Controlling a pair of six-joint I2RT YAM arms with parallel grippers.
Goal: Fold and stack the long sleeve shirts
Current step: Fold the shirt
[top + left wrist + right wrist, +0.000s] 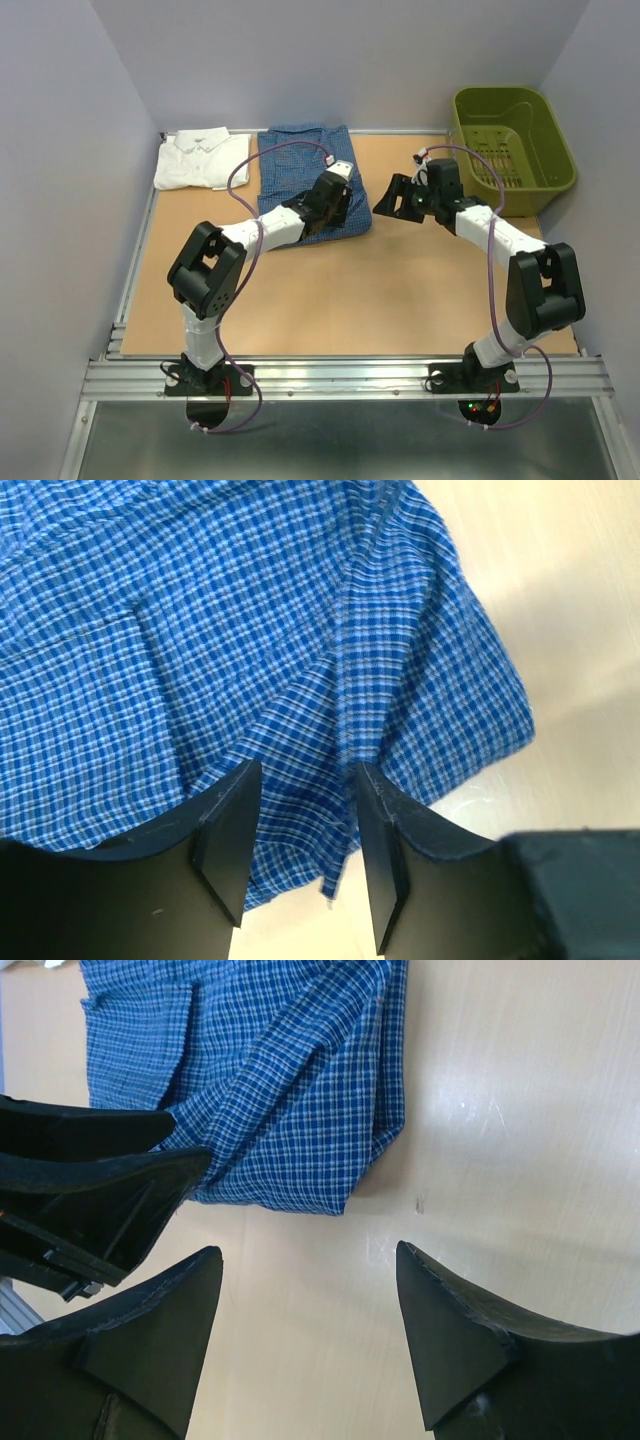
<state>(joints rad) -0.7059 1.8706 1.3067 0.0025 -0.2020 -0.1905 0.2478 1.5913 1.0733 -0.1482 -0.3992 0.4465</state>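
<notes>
Shirts: the dark blue checked shirt [295,160] lies folded at the far middle of the table [330,300]. The white shirt [200,160] lies folded just beside it, toward the far left corner. They sit side by side, not stacked.
Left gripper [305,780]: down at the blue shirt's near hem, jaws partly apart astride a raised ridge of cloth. The pads do not yet pinch it.
Right gripper [308,1255]: hovers over bare tabletop just off the blue shirt's near right corner, jaws wide, nothing between them.
Basket [530,197]: olive-green, at the far right, well apart from both shirts.
Handling: thin woven cloth, light and limp. It will probably sag, and its layers may slide apart if lifted from one point.
Where to grip: likely the two near corners of the folded bundle, pinching every layer at the hem so the fold keeps its shape.
Progress: both shirts look folded, so stacking seems to be what remains.
Risk: catching only the top layer would open the fold.
</notes>
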